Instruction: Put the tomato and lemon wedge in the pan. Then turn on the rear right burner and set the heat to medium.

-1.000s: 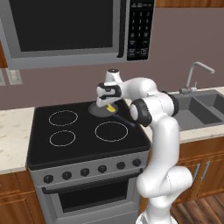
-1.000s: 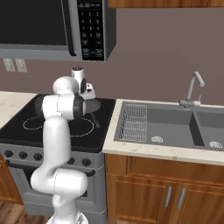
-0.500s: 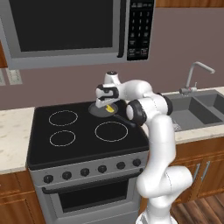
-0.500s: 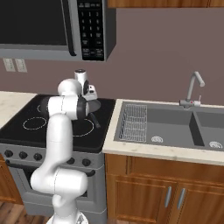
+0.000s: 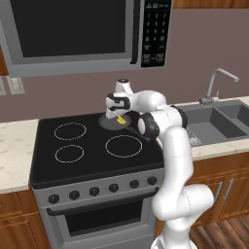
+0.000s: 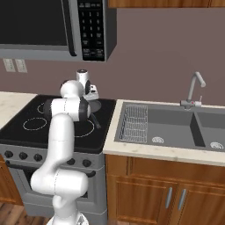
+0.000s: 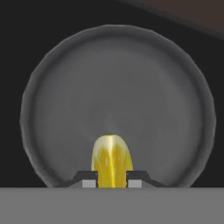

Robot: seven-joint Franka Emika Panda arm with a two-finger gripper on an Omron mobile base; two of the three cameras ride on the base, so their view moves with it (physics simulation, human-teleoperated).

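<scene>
My gripper (image 5: 119,115) hangs just above the pan (image 5: 110,122), shut on the lemon wedge (image 5: 119,118). In the hand view the yellow lemon wedge (image 7: 112,159) sits between the fingertips of the gripper (image 7: 112,183), over the near part of the pan's (image 7: 118,87) bare grey bowl. The pan stands at the back right of the black cooktop (image 5: 87,151) and covers the rear right burner; its thin black handle (image 5: 142,134) points toward the front right. From the right side the pan (image 6: 95,105) shows behind my arm. The tomato is out of view.
Three white-ringed zones (image 5: 123,146) mark the cooktop, with a row of knobs (image 5: 95,191) on the stove front. A microwave (image 5: 87,34) hangs overhead. A sink (image 6: 176,127) with a faucet (image 6: 195,90) lies to the right of the stove, past a counter strip.
The hand with the lemon wedge has shifted slightly left over the pan, and the elbow has followed. The grip has stayed shut.
</scene>
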